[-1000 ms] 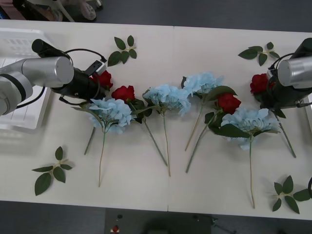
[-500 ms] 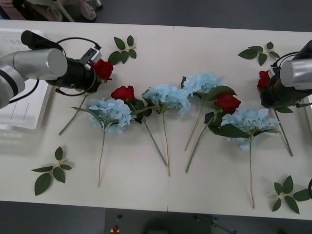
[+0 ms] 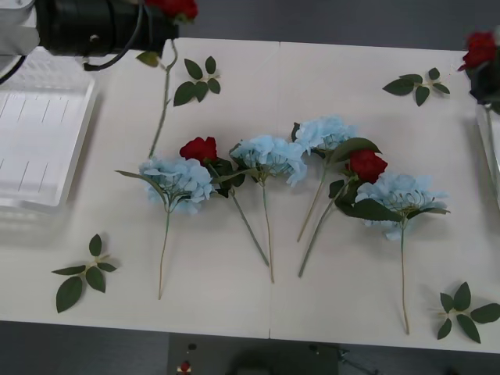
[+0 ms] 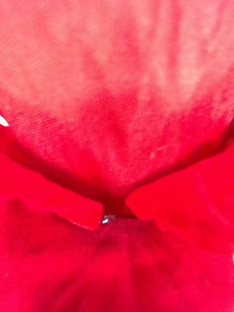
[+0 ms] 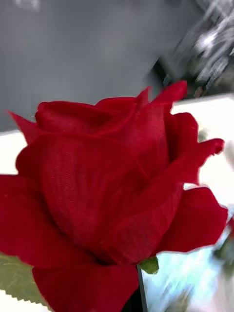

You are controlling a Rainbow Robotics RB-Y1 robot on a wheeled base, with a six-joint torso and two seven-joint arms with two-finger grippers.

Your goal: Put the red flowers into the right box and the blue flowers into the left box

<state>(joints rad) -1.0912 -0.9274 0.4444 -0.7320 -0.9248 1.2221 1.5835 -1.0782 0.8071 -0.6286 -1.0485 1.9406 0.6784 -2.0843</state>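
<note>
My left gripper [image 3: 160,23] is at the table's far left edge, shut on a red flower [image 3: 176,7] just below its head; the stem [image 3: 162,98] hangs down over the table. The left wrist view shows that rose [image 5: 107,195] close up. My right gripper [image 3: 488,74] is at the far right, shut on another red flower [image 3: 480,48], whose petals [image 4: 117,146] press against the right wrist camera. Two red flowers [image 3: 199,148] [image 3: 366,165] and several blue flowers [image 3: 178,180] [image 3: 270,155] [image 3: 323,133] [image 3: 400,193] lie in a row mid-table. The left box [image 3: 39,148] sits at the left. The right box rim [image 3: 490,152] shows at the right edge.
Loose green leaf sprigs lie at the back centre-left [image 3: 195,79], back right [image 3: 416,84], front left [image 3: 81,276] and front right [image 3: 464,309]. The flowers' long stems reach toward the table's front edge. A seam runs down the table's middle.
Both arms have risen with their red flowers. The left one lifted its rose from beside the blue flower up to the far left edge; the right one carried its rose toward the right edge.
</note>
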